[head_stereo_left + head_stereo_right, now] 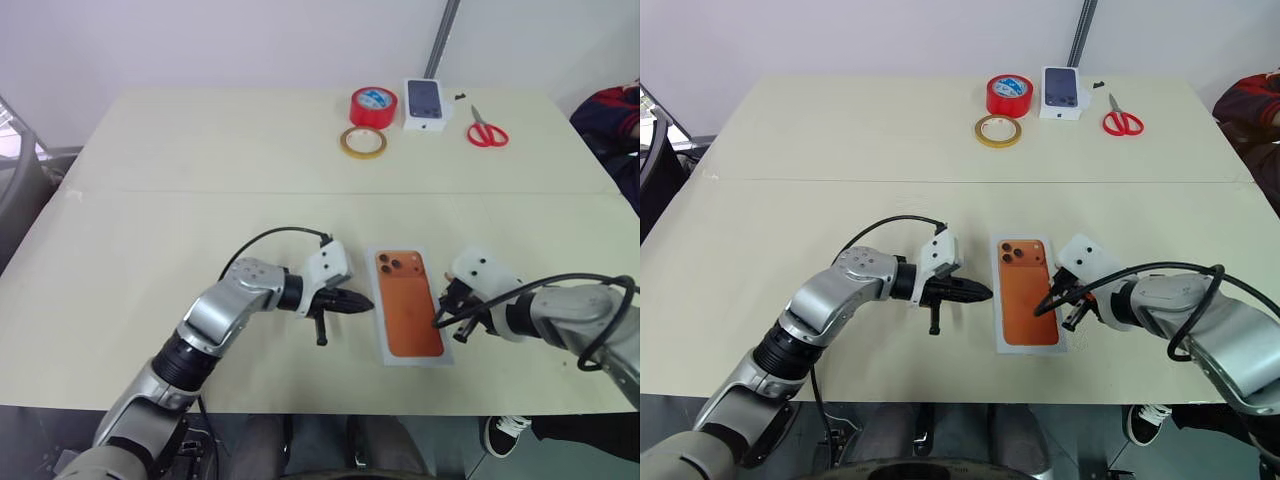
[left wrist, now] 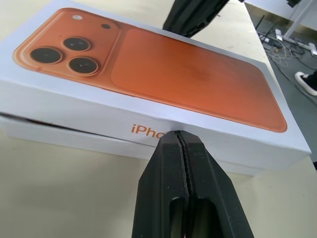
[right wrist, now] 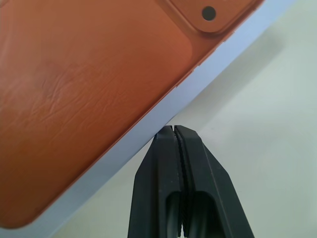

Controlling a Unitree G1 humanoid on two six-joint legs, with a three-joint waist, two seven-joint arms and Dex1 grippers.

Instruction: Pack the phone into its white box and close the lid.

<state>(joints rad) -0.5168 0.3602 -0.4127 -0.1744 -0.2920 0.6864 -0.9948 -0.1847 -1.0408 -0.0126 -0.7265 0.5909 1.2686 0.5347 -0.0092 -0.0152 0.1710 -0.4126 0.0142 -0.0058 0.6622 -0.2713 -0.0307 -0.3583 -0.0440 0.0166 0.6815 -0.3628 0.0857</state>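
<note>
Two closed grippers flank the lid (image 1: 408,302), which sits printed-face up over the white box (image 2: 54,135) near the front edge of the table (image 1: 150,250); the phone itself can't be seen, presumably inside. Left wrist view shows a thin dark gap between lid and tray at one end, so the lid looks not fully seated there; judged step is pressing or squaring it down. To do it well: keep both sets of fingers shut as blunt pushers, press on the lid's top near the raised end rather than on its side wall, and keep the opposite side braced so the box doesn't skate across the table. The left gripper (image 1: 360,303), shut and holding nothing, points roughly level toward the lid's left long side, tip at or just off the wall by the printed lettering; contact can't be confirmed. The left forearm comes in low from the front-left, wrist bent inward. The right gripper (image 1: 441,318), also shut and empty, angles steeply down with its tip at the lid's right edge about midway along, over the white border; the forearm reaches in from the right, cable looping over it. Far side of the table, well apart: yellow tape roll (image 1: 362,142), red tape roll (image 1: 373,106), a small white box printed with a dark phone (image 1: 425,103), red scissors (image 1: 487,130).
</note>
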